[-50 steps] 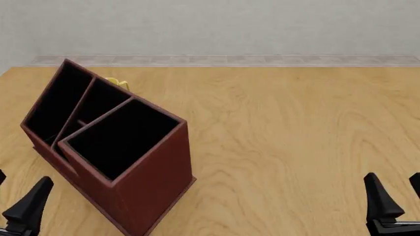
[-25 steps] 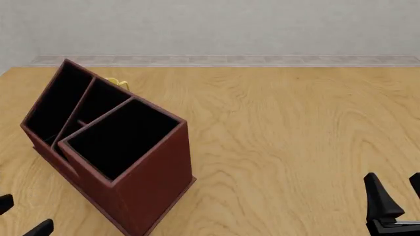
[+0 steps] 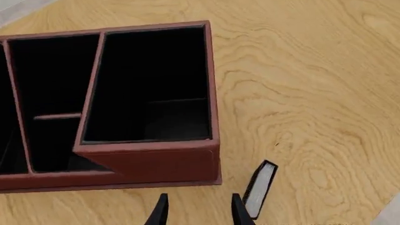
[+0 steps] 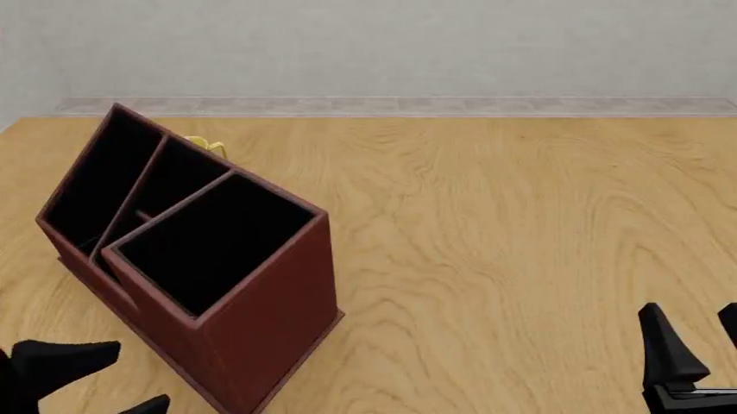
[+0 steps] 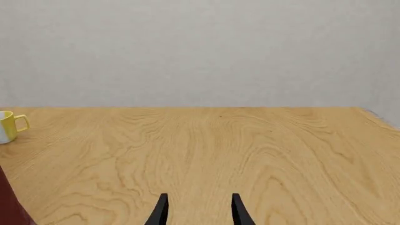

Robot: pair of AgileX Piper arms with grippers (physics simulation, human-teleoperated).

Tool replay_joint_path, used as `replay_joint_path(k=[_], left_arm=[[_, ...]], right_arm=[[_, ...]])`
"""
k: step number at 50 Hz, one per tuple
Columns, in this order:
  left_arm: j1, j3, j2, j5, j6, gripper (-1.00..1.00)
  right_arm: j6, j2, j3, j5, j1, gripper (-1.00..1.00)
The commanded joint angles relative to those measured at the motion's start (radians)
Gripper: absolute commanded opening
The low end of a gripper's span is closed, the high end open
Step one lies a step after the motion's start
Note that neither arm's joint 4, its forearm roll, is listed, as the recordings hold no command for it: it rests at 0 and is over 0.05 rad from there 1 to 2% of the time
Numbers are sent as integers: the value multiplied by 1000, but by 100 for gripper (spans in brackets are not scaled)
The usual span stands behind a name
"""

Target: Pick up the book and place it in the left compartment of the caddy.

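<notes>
Front view: the left fingers (image 4: 86,379) have swung in at 7 o'clock, now turned sideways beside the caddy (image 4: 196,259); a second ago they pointed up. Right fingers (image 4: 696,358) haven't budged, spread apart.

Left wrist view: left fingers parted, holding nothing, and the book (image 3: 260,189) stands on edge on the surface (image 3: 312,93) just beside them, near the caddy's corner. Looks like lining up for the grab.

Right wrist view: just a yellow mug (image 5: 11,126) far off and the caddy's edge at lower left.

The left gripper (image 4: 98,379) now sits turned on its side at the front view's lower-left corner, just beside the caddy (image 4: 271,319); a second ago its fingers stood upright there, then dipped almost out of sight.
</notes>
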Motion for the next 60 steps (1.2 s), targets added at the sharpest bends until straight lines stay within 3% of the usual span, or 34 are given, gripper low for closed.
replay_joint_path(k=[1,9,38,60], left_arm=[[-89,54,113,-92,-50,100],[-135,68,167,-143,-66,100],[-214,85,151,-119,-115,100],[-301,119,214,-168,-173,100]], right_arm=[[0,8,1,-10,1,100],[0,8,1,-10,1,100],[0,8,1,-10,1,100],[0,8,1,-10,1,100]])
